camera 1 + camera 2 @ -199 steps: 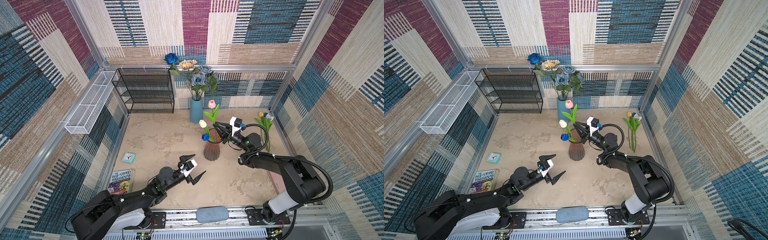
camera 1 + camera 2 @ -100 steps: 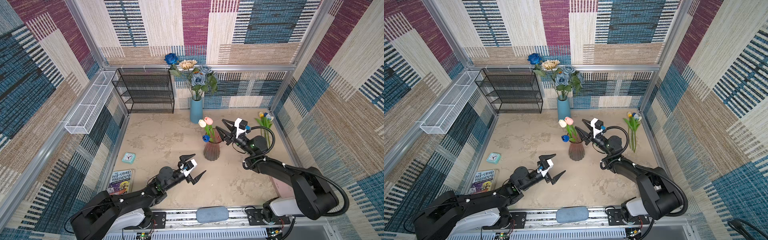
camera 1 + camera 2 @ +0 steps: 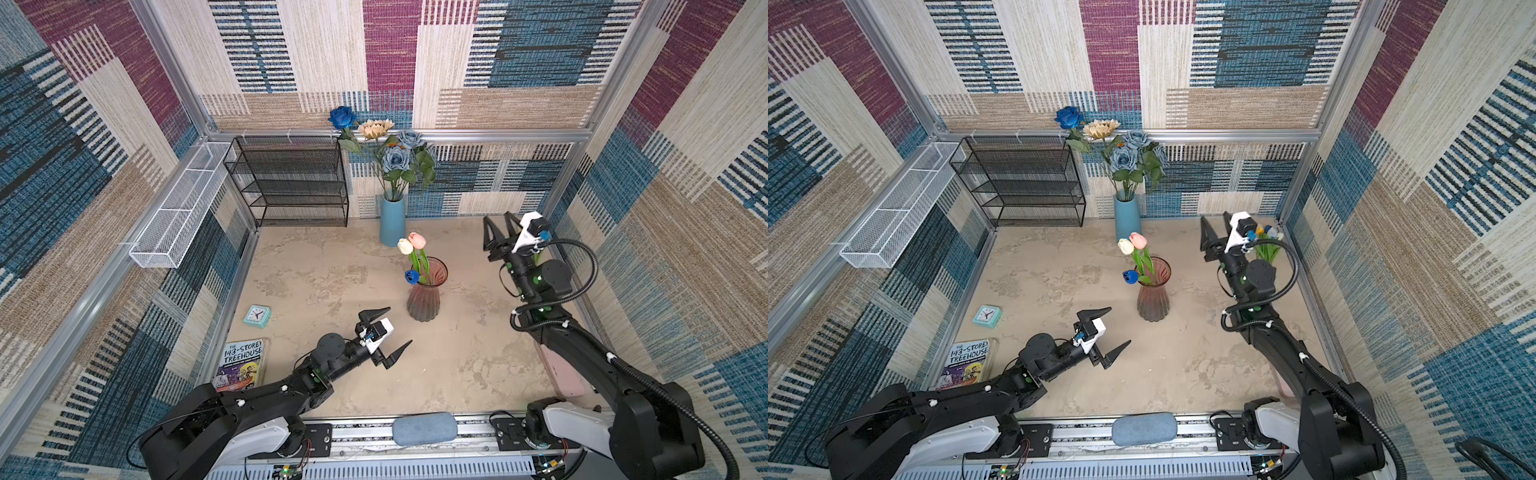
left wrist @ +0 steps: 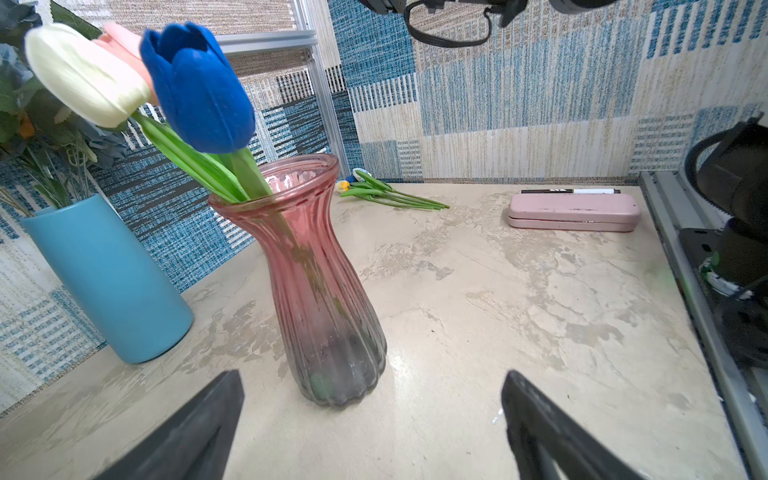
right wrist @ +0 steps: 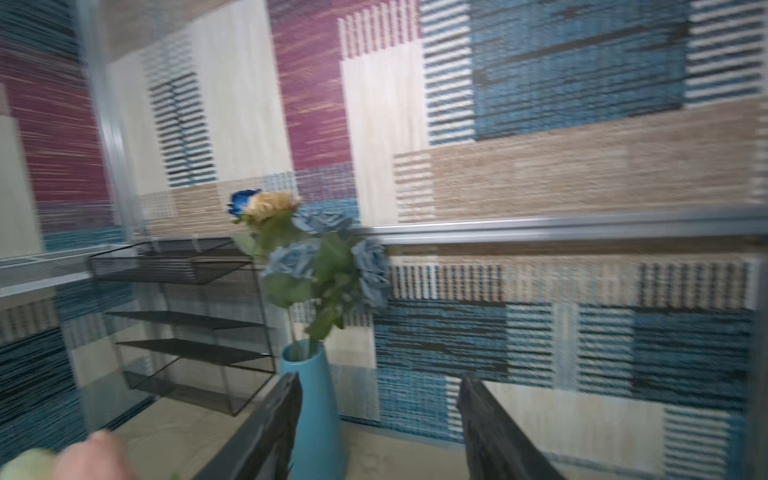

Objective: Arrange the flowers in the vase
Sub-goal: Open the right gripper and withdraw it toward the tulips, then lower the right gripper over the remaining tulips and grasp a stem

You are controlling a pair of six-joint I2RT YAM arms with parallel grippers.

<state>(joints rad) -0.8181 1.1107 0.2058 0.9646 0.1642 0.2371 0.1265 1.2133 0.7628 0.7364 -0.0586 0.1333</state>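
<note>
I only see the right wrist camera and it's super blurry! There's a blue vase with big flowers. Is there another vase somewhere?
Observer: Yes. A pink glass vase stands in the middle of the table, already holding a white tulip, a pink tulip and a blue tulip.
Operator: Cool! Are any flowers lying around, not in a vase?
Observer: Yes. A small bunch of loose tulips lies flat near the table's right-hand edge.
</note>
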